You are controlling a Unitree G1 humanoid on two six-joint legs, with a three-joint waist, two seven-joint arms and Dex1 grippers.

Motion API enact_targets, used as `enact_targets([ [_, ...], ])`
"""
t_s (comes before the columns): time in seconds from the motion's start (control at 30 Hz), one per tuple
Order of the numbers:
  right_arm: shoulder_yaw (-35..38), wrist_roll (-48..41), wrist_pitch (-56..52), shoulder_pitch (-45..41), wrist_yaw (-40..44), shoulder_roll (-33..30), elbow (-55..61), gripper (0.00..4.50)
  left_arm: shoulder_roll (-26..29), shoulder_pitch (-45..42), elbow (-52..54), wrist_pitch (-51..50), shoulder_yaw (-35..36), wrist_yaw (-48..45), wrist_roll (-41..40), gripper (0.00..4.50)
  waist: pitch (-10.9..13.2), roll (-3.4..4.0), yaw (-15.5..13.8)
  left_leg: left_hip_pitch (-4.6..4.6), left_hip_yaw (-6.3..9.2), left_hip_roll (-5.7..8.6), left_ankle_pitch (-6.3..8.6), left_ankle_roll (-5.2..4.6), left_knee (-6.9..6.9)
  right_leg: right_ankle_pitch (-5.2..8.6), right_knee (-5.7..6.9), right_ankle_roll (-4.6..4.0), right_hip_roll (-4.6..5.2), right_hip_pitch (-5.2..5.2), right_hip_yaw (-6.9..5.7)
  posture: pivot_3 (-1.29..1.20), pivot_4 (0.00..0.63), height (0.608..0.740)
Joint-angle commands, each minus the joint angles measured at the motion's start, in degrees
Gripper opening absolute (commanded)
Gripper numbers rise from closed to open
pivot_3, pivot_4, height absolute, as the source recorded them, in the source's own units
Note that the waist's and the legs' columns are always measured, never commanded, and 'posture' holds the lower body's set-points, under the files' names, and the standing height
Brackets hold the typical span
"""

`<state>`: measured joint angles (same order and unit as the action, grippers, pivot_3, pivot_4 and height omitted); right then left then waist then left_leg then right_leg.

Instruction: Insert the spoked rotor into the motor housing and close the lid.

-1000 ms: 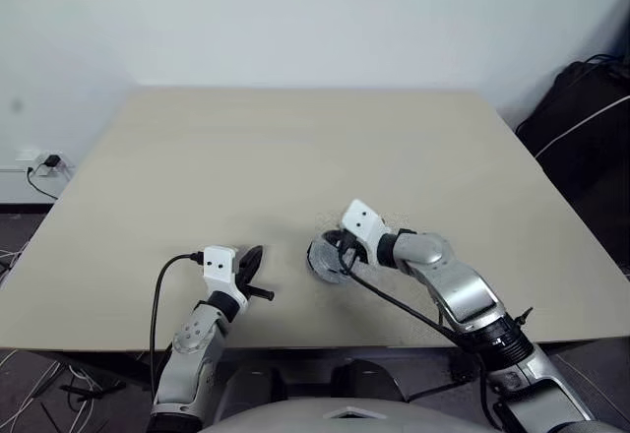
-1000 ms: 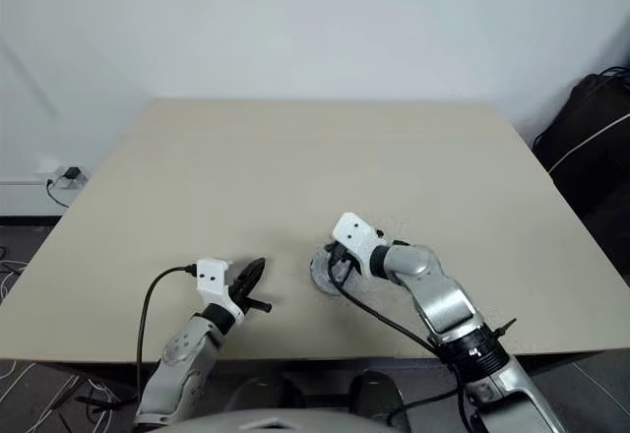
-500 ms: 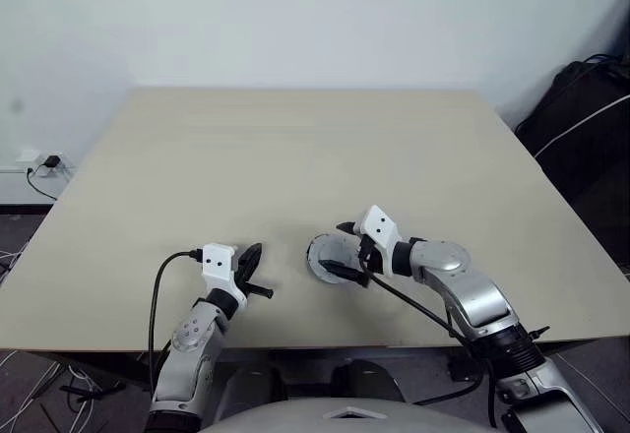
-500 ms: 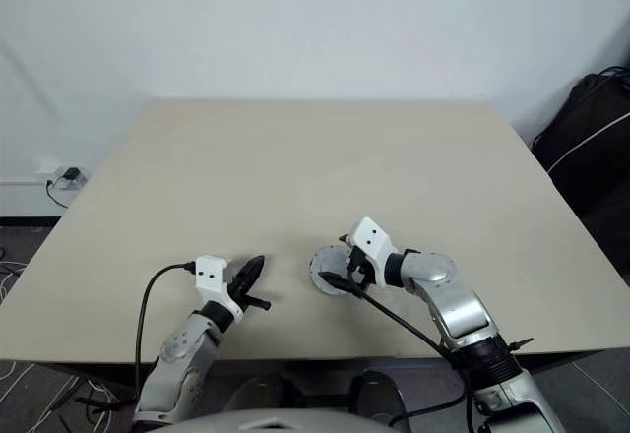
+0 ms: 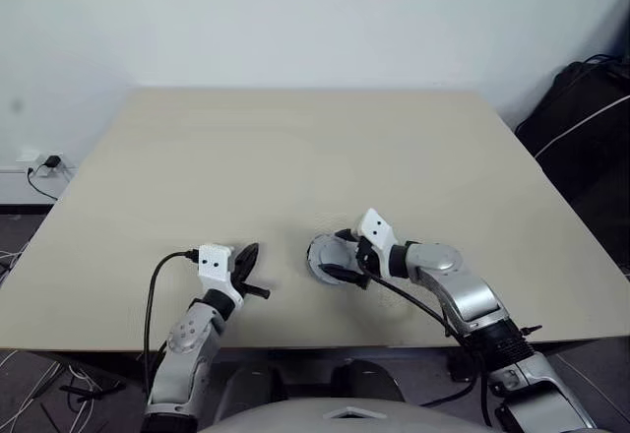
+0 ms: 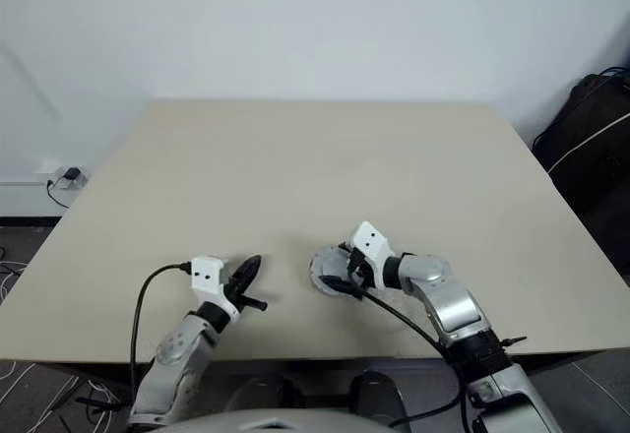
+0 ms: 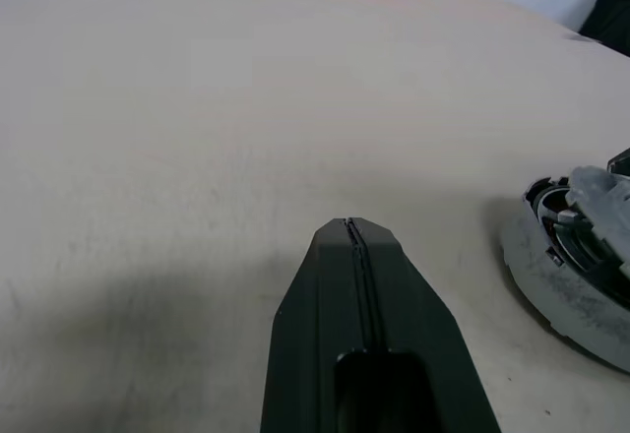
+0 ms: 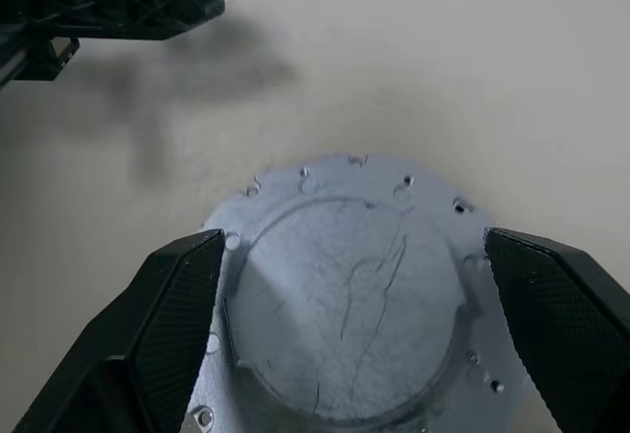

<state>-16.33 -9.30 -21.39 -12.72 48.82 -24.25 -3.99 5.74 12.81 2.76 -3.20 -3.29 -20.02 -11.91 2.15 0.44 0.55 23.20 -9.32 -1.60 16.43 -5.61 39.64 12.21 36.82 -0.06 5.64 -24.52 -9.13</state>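
The lid (image 8: 354,295), a round silver-grey disc with small holes round its rim, lies on the motor housing near the table's front edge (image 5: 317,254). My right gripper (image 5: 331,252) is open. Its two black fingers (image 8: 167,315) stand on either side of the lid, apart from it. Left of the lid, my left gripper (image 5: 250,256) is shut and holds nothing; its tip (image 7: 349,226) hovers low over the table. The lid's edge also appears in the left wrist view (image 7: 566,290). The spoked rotor is hidden, and the motor housing shows under the lid.
The beige table (image 5: 295,148) stretches far ahead and to both sides of the lid. A black bag (image 5: 581,108) lies on the floor beyond the table's right edge. A wall socket with cables (image 5: 44,164) is on the left.
My right gripper has opened off the lid and sunk a little toward the table. The lid now lies flat between the fingers. The left arm has not moved.
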Motion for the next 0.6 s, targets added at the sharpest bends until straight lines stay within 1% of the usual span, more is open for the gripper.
enact_targets([
  [0.03, 0.5, 0.0, 1.3, -1.5, 0.4, 0.4, 0.1, 4.49, -0.1, -0.3, 3.3, 0.3, 0.3, 0.3, -0.5, 0.00, 0.0, 0.00, 0.0, 0.00, 0.00, 0.00, 0.00, 0.00, 0.00, 0.00, 0.00, 0.00, 0.00, 0.00, 0.00, 0.00, 0.000, 0.740],
  [0.27, 0.5, 0.5, 2.0, -0.9, 0.0, 0.1, -0.2, 4.49, -0.3, -0.2, 3.5, 0.2, 0.6, 0.5, -0.6, 0.00, 0.0, 0.01, 0.0, 0.00, 0.00, 0.00, 0.00, 0.00, 0.00, 0.00, 0.01, 0.00, 0.00, 0.00, 0.00, 0.00, 0.000, 0.740],
  [0.37, 1.0, 0.6, 2.5, -0.6, -0.6, 0.3, -0.1, 3.87, -0.5, 0.0, 3.3, 0.4, 0.5, 0.5, -0.5, 0.00, 0.0, 0.01, 0.0, 0.00, 0.00, 0.00, 0.00, 0.01, 0.00, 0.00, 0.01, 0.00, 0.00, 0.00, 0.01, 0.00, 0.000, 0.740],
  [0.4, 1.1, 0.8, 2.8, -0.5, -0.9, 0.3, -0.1, 3.56, -0.5, 0.0, 3.3, 0.4, 0.4, 0.6, -0.5, 0.00, 0.0, 0.02, 0.0, 0.00, -0.01, 0.00, -0.01, 0.01, 0.00, 0.00, 0.01, 0.00, 0.00, 0.00, 0.01, 0.00, 0.000, 0.740],
  [0.43, 1.2, 0.9, 3.0, -0.5, -1.1, 0.3, 0.0, 3.15, -0.6, -0.1, 3.3, 0.4, 0.4, 0.6, -0.5, 0.00, 0.0, 0.02, 0.0, -0.01, 0.00, 0.00, -0.01, 0.01, 0.00, 0.00, 0.01, 0.00, 0.00, 0.00, 0.01, 0.00, 0.000, 0.740],
  [0.47, 1.3, 1.0, 3.2, -0.4, -1.3, 0.3, 0.1, 2.92, -0.7, -0.1, 3.3, 0.4, 0.4, 0.6, -0.5, 0.00, 0.0, 0.02, 0.0, 0.00, -0.01, 0.00, 0.00, 0.01, 0.00, 0.00, 0.01, 0.00, 0.00, 0.00, 0.01, 0.00, 0.000, 0.740],
  [0.6, 1.4, 1.0, 3.4, -0.2, -1.6, 0.3, 0.5, 1.57, -0.9, -0.1, 3.3, 0.4, 0.3, 0.6, -0.4, 0.00, 0.0, 0.02, 0.0, -0.01, -0.01, 0.00, -0.01, 0.01, 0.00, 0.00, 0.01, 0.00, 0.00, 0.00, 0.02, 0.00, 0.000, 0.740],
])
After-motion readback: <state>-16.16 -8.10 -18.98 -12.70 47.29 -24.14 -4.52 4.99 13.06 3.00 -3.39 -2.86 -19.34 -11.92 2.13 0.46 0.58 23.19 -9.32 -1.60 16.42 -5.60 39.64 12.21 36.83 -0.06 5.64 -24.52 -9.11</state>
